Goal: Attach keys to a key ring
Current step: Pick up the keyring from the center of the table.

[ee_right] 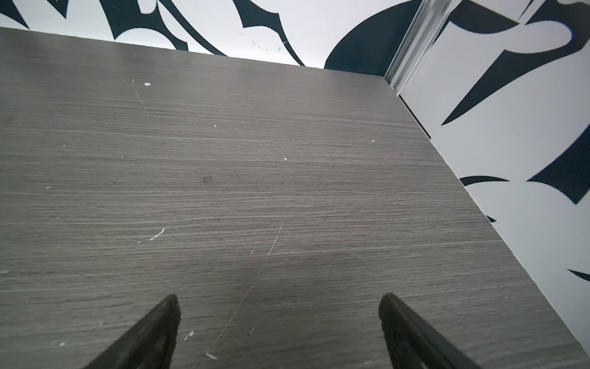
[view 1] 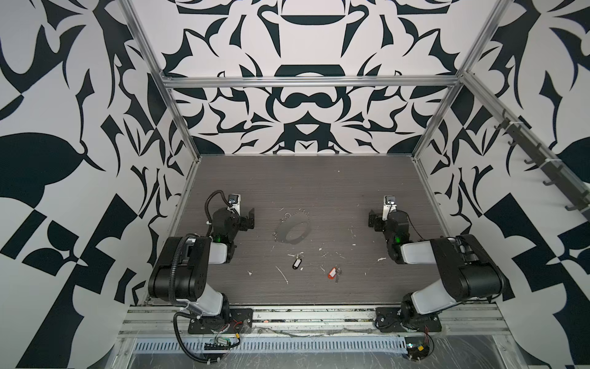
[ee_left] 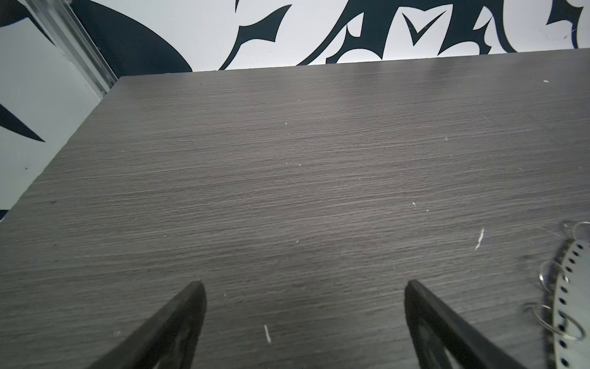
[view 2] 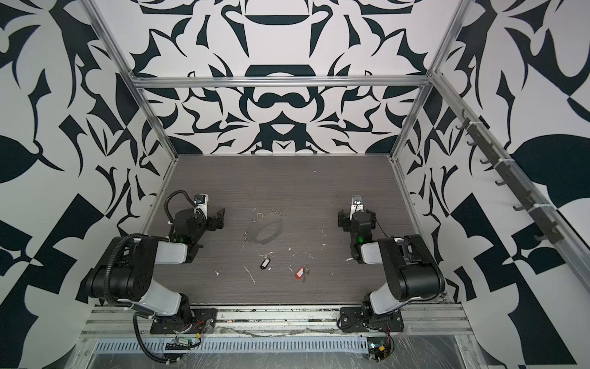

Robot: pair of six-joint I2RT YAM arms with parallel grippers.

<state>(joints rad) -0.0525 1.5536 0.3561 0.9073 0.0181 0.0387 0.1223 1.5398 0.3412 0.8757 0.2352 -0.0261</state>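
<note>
The key ring, a thin grey see-through hoop with tiny loops on its rim, lies flat mid-table between both arms. Its perforated edge shows in the left wrist view, off to one side of the jaws. Nearer the front lie the keys: one bunch with a black tag, another with a red-orange tag. My left gripper hangs open and empty left of the ring. My right gripper is open and empty to its right.
White scraps and flecks are scattered over the grey wood-grain table. Patterned walls with aluminium posts close in the left, back and right sides. A rail of hooks runs along the right wall.
</note>
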